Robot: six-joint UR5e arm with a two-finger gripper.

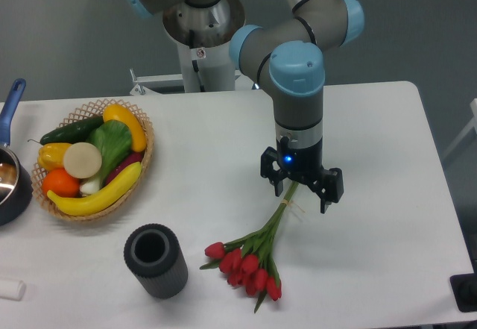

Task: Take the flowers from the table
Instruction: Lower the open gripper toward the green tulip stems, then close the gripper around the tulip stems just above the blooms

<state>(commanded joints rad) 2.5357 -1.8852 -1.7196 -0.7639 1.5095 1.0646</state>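
The flowers (250, 265), a bunch of red tulip buds on long green stems, lie on the white table (373, 157) near its front edge. Their buds point toward the front and the stems run up and to the right. My gripper (302, 198) points down at a slight tilt over the upper end of the stems. Its fingers (326, 198) stand open, one on each side of the stems, and the stem tips are hidden behind it. Nothing is held.
A wicker basket (147, 144) of vegetables and fruit stands at the left. Left of the flowers, a dark upright cylinder (155, 260) stands close by. A pot with a blue handle (11, 187) sits at the left edge, and a small white object (10, 289) lies at the front left.
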